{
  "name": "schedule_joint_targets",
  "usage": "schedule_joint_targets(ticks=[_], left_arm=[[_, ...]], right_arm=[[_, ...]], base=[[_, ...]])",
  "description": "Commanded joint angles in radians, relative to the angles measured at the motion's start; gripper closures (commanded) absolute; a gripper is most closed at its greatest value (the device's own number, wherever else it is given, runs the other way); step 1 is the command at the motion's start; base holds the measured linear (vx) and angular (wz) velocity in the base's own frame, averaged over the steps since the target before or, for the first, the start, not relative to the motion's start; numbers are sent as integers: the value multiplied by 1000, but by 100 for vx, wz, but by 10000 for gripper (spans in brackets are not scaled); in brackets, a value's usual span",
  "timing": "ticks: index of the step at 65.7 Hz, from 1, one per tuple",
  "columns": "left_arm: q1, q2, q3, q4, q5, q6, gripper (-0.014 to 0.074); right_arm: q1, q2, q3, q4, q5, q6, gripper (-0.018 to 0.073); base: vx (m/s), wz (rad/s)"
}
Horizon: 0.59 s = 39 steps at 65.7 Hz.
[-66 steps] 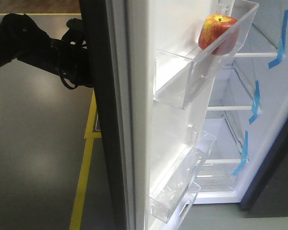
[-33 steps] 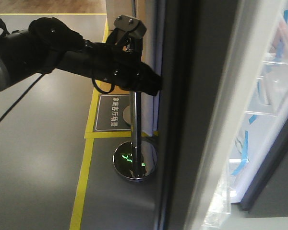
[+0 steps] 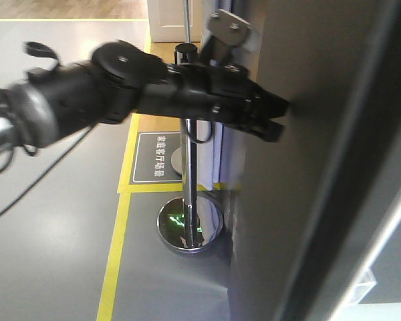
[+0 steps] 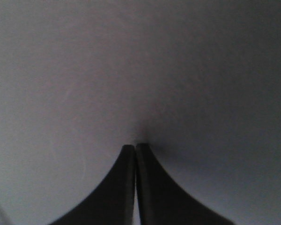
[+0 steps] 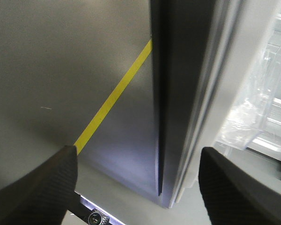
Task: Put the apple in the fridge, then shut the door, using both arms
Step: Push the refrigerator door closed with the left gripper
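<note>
The door's dark grey outer face [image 3: 321,167] fills the right half of the front view. My left arm [image 3: 140,93] reaches across from the left, and its gripper [image 3: 284,108] touches that face. In the left wrist view the left gripper [image 4: 135,146] is shut on nothing, its tips against the plain grey door [image 4: 140,70]. The right gripper [image 5: 138,152] is open and empty, low beside the door's edge [image 5: 178,93]; clear plastic bins [image 5: 264,98] on the white inner face show to its right. The apple is out of view.
A chrome post on a round shiny base [image 3: 189,227] stands just left of the door, under my left arm. Yellow floor tape [image 3: 113,267] and a grey floor sign [image 3: 157,157] mark the grey floor.
The door has swung further shut, so the apple, the fridge shelves and all but a corner of its inner bins have left the front view. My left arm has moved right, following the outer face.
</note>
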Motion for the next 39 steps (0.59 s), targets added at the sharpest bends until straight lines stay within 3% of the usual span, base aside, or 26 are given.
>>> schedule_joint_targets(ticks=[1, 17, 39], left_arm=[[-29, -15, -78, -56, -36, 7, 602], [-81, 99, -249, -70, -44, 7, 602], [-125, 233, -441, -72, -151, 7, 602]], right_arm=[[-6, 14, -21, 7, -59, -7, 45], [-6, 14, -21, 7, -59, -7, 45], [-6, 14, -21, 7, -59, -7, 45]], base=[[0, 0], [0, 0], [0, 0]])
